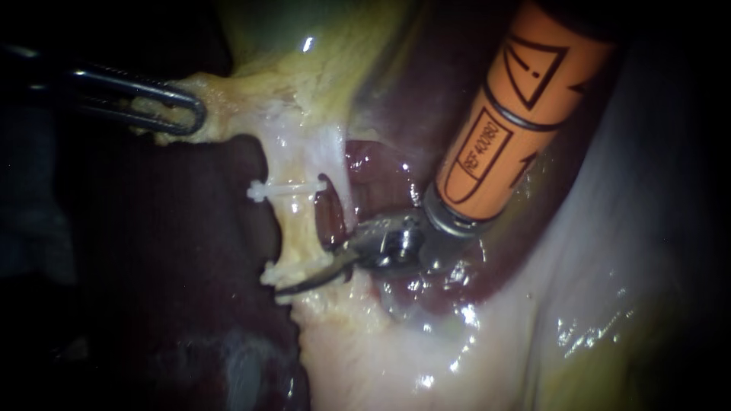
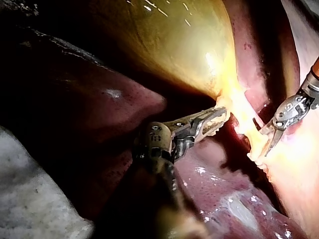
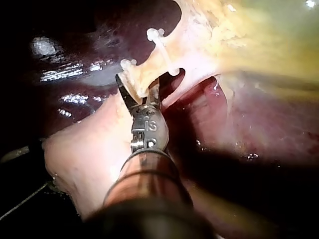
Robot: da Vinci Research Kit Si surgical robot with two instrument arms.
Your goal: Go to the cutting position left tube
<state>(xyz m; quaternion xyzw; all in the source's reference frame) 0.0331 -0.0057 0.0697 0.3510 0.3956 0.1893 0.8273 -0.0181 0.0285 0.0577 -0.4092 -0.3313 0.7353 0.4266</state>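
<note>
Endoscope view: my right tool [image 1: 308, 247], jaws apart, straddles the pale tube [image 1: 293, 224] between its two white clips [image 1: 285, 188] at the edge of the liver [image 1: 190, 251]; my left tool [image 1: 186, 114] is clamped on the gallbladder [image 1: 320, 68] above

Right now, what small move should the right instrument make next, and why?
Probably ease the right instrument along the tube toward the upper clip: its open jaws straddle the tube right at the lower clip, not midway between clips.

The endoscope sits close, facing the clipped tube [image 1: 295, 228]. Each wrist camera looks from its own arm toward that same tube.
</note>
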